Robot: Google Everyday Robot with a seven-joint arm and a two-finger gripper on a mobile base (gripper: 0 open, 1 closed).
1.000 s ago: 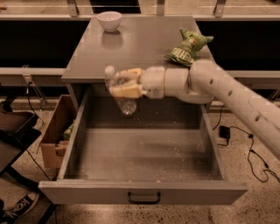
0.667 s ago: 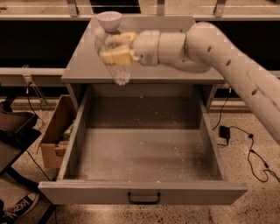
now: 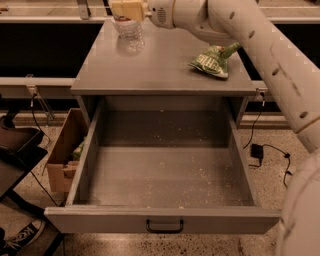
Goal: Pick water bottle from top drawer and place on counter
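Observation:
My gripper point(image 3: 126, 10) is at the top edge of the camera view, over the far left part of the counter point(image 3: 165, 65). It is shut on the water bottle point(image 3: 128, 31), a clear plastic bottle that hangs below the pale fingers point(image 3: 131, 9); its cap is hidden by them. Whether the bottle's base touches the counter I cannot tell. The top drawer point(image 3: 165, 185) stands pulled fully open below, with crumbs on its floor and a dark bar handle point(image 3: 164, 227) on its front. No bottle lies in the drawer.
A green crumpled snack bag point(image 3: 212, 60) lies on the right of the counter under my arm point(image 3: 260, 45). A cardboard box point(image 3: 67, 150) stands on the floor left of the drawer. A black cable and plug point(image 3: 260, 150) lie on the floor at right.
My gripper has carried the water bottle up out of the drawer area and back over the counter's far left. The white bowl seen earlier is now partly hidden.

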